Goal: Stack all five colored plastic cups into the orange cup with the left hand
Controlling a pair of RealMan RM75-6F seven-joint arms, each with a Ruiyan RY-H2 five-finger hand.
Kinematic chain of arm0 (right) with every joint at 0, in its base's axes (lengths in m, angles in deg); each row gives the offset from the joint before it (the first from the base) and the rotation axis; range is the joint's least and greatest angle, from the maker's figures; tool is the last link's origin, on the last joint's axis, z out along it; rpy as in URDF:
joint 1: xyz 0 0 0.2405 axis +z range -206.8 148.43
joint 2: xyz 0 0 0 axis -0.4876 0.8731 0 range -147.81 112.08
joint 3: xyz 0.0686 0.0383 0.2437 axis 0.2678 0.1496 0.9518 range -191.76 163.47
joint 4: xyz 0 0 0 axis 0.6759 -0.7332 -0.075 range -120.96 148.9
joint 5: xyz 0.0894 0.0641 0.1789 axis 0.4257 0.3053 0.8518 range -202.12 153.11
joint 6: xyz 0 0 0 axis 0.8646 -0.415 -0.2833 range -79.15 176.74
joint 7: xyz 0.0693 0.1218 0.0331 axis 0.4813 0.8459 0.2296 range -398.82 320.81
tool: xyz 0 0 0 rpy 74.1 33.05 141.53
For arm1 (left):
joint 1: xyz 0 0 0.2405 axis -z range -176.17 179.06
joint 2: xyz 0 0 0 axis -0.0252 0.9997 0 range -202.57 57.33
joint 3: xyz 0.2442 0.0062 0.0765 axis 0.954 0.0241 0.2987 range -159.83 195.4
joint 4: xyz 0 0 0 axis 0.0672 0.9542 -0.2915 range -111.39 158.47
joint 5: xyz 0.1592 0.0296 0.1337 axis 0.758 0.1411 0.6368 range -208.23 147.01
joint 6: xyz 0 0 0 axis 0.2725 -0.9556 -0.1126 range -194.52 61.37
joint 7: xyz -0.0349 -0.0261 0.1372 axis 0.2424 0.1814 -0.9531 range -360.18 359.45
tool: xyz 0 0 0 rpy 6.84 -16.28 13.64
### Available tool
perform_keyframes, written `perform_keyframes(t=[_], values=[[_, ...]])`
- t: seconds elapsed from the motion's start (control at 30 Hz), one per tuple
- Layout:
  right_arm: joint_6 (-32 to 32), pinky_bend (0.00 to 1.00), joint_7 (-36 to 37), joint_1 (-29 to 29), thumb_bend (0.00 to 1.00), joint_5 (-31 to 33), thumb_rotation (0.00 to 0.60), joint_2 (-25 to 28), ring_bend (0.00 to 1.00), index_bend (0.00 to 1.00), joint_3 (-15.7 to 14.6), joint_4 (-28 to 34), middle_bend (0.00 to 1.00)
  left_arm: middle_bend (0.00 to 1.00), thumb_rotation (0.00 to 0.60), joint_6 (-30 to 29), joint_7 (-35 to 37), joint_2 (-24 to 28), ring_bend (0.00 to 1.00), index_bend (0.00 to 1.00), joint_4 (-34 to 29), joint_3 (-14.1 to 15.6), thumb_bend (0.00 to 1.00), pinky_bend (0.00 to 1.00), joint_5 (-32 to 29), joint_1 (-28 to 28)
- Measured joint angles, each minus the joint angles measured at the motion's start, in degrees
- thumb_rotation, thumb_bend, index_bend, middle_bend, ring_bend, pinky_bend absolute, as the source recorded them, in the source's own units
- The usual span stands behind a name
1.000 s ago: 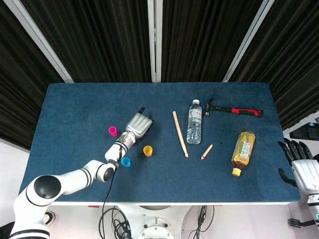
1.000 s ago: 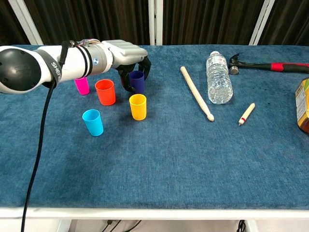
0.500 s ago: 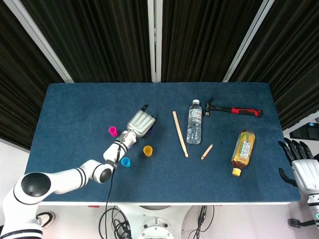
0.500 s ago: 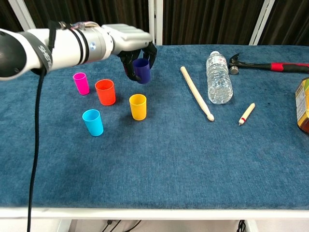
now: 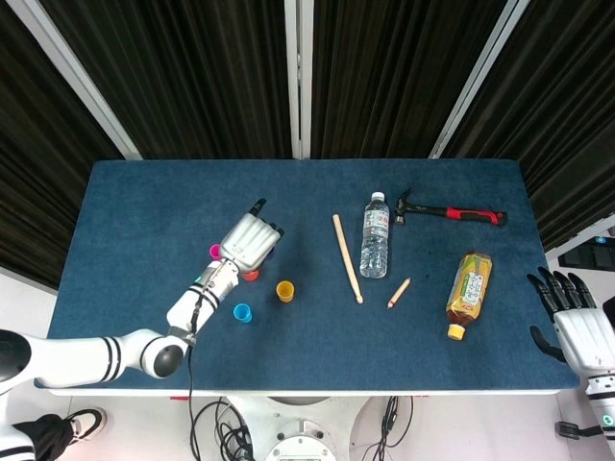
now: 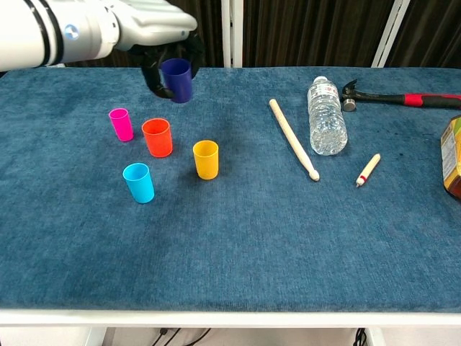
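**Left hand held purple cup above the orange cup**

The left hand (image 6: 155, 32) gripped the purple cup (image 6: 176, 79) with its fingers wrapped around it, well clear of the tabletop (image 6: 238, 238). In the chest view the cup hung upright, above and a little behind the orange cup (image 6: 157, 137). The orange cup stood upright on the tabletop, with the pink cup (image 6: 121, 124) just to its left, the yellow cup (image 6: 206, 159) to its right and nearer the front, and the blue cup (image 6: 138, 182) in front of it. All four stood apart from one another.

The right hand (image 5: 577, 327) hung off the tabletop's right edge, fingers apart and holding nothing.

A wooden stick (image 6: 293, 138), a water bottle (image 6: 326, 116) lying on its side, a hammer (image 6: 382, 97), a pencil (image 6: 367, 170) and a tea bottle (image 5: 469, 293) lay on the right half.
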Motion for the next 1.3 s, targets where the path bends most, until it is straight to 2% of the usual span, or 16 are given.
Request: perform_keyframes(t=[0.27,0.8,1.07,1.3], values=[[-0.21,0.0,-0.9,-0.3,0.33,-0.1,0.6,0.02,0.0,0.0,-0.23,0.61,0.0,0.44,0.6,-1.95,-1.81,0.79,0.5,0.47,-2.04,2.97,0.27,0.09,-2.12,-1.5],[-0.4,0.0,-0.06,-0.52,0.33,0.32,0.6,0.14,0.0,0.0,-0.03,0.01,0.0,0.44,0.6,-0.22,0.34,-2.63,0.5,0.46,2.19,3.65,0.27,0.1,-2.2,-2.15],[-0.04,0.0,0.03,-0.46,0.33,0.56,0.6,-0.02,0.0,0.0,0.01,-0.22,0.0,0.36,0.6,0.14,1.07,-3.01,0.45,0.32,3.0,3.99,0.25,0.1,-0.75,-2.53],[-0.24,0.0,-0.19,-0.55,0.33,0.5,0.6,0.05,0.0,0.0,0.02,0.0,0.0,0.35,0.6,-0.36,1.45,-2.59,0.44,0.31,2.52,3.86,0.25,0.1,0.32,-2.91]])
